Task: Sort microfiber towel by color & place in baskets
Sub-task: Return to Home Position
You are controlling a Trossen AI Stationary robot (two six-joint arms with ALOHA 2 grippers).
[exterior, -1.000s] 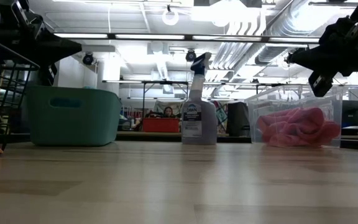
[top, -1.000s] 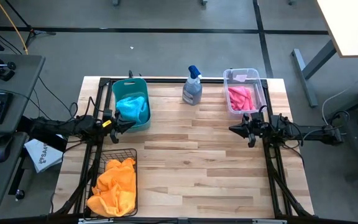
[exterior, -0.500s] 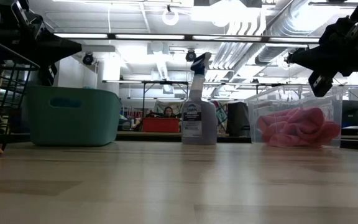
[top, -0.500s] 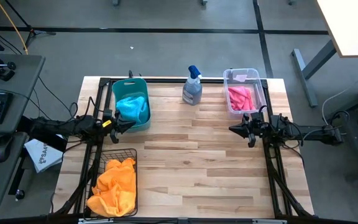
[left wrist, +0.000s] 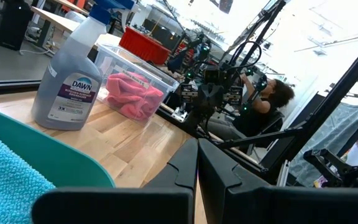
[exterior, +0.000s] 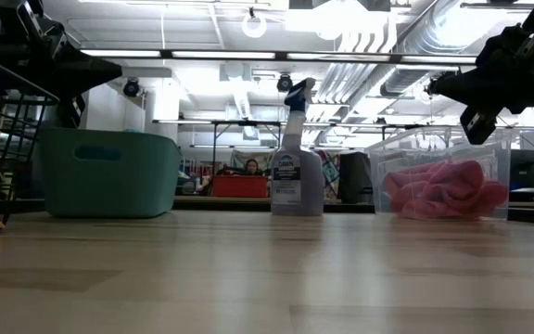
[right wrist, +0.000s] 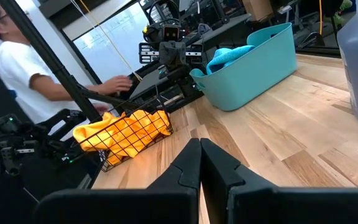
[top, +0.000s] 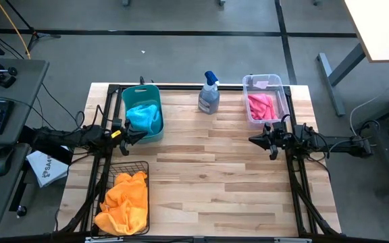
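Sorting looks finished from where I sit: no cloth is left loose on the pale wood-plank table (top: pixel 208 182), and every colour has a home. The blue towel (top: pixel 145 116) lies bunched and fluffy in the teal plastic tub (top: pixel 140 92), a smooth solid-walled tub with a handle cut-out, at the far left. The pink towel (top: pixel 262 106) is folded down inside the clear bin (top: pixel 246 108) at the far right, showing through its see-through walls in the low view. The orange-yellow towel (top: pixel 123 201) is heaped, soft and crumpled, in the black wire-mesh basket (top: pixel 146 196) at the near left, pushing against the open grid. The Dawn spray bottle (top: pixel 209 94) with its blue trigger stands upright at the far edge, between tub and bin, and is no part of the job. My left gripper (top: pixel 140 134) hangs at the left side, just on the near side of the tub, fingers pressed together with nothing between them. My right gripper (top: pixel 254 140) mirrors it at the right side, near the bin, likewise pinched closed and empty. By my reckoning, all that is left is parking both arms at home.
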